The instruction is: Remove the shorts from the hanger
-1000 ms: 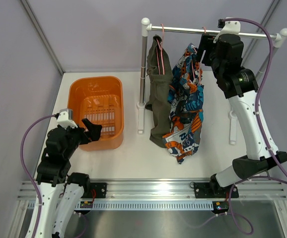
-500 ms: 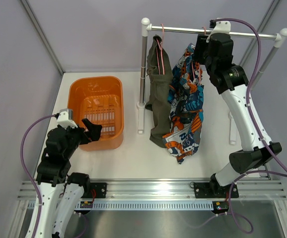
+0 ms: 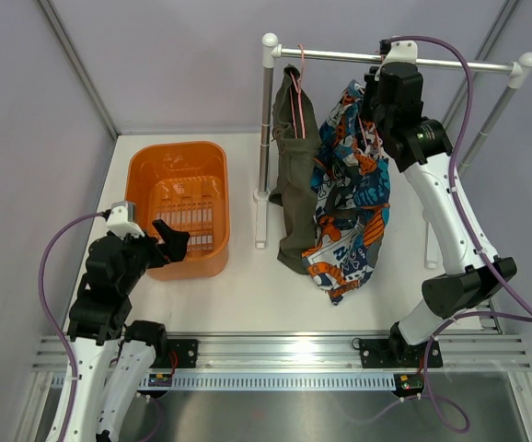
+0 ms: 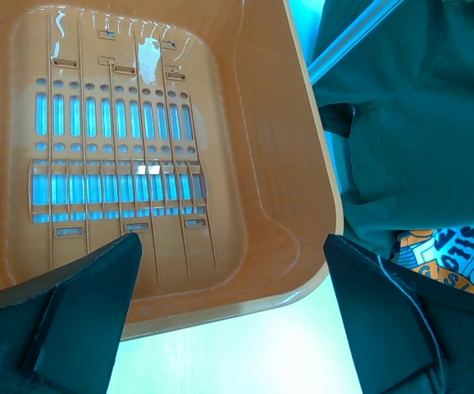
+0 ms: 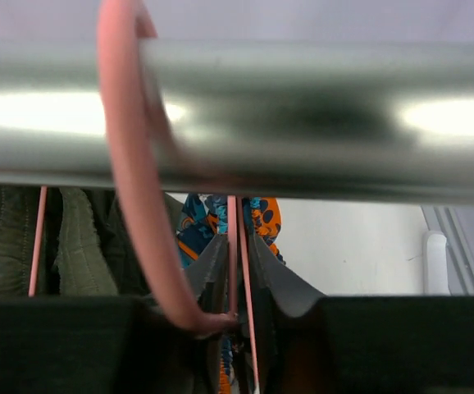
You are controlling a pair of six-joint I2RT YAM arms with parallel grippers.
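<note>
Two shorts hang from a metal rail (image 3: 340, 55) on pink hangers. The printed shorts (image 3: 349, 193) hang to the right of the olive-green shorts (image 3: 294, 175). My right gripper (image 3: 374, 92) is up at the rail, above the printed shorts. In the right wrist view its jaws (image 5: 239, 254) are shut on the thin pink wires of the hanger (image 5: 130, 189), whose hook curls over the rail (image 5: 303, 123). The printed cloth (image 5: 200, 222) shows behind the fingers. My left gripper (image 3: 169, 241) is open and empty at the near rim of the orange basket (image 3: 176, 147).
The rail rests on two white posts (image 3: 266, 138), the left one close beside the olive shorts (image 4: 417, 123). The orange basket (image 4: 319, 189) lies empty at the left. Grey walls enclose the table at the back and sides.
My right arm moved left along the rail and its jaws closed onto the printed shorts' hanger. The printed shorts swung slightly. The left arm stayed still.
</note>
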